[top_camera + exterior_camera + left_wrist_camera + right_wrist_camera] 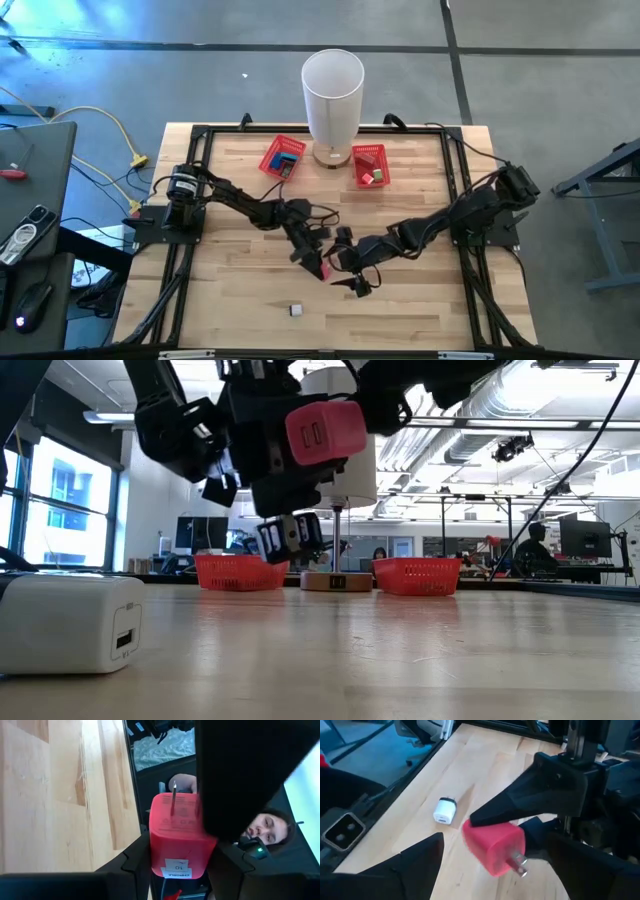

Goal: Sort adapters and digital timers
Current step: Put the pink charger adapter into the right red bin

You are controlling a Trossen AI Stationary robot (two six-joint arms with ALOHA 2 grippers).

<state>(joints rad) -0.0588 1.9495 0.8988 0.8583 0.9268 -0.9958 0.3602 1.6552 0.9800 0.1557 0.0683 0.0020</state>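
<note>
Layout: lamp (332,95) at table (420,300) rear centre, betw. two baskets (283,158) (370,165). Adapter (322,268) in left gripper (318,262) mid-table, right gripper (352,272) just beside. Second adapter (296,310) on table nearer front.

Bright even overhead light, window glare in low view, blurred near foreground

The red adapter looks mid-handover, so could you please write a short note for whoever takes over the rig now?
Left gripper: jaws shut on the red adapter, held above mid-table.
Right gripper: jaws open, right beside it, holding nothing.
White adapter: loose on the table's near side.
Two red baskets at the far edge already hold items.
Left: bin the red adapter, then the white one.
</note>
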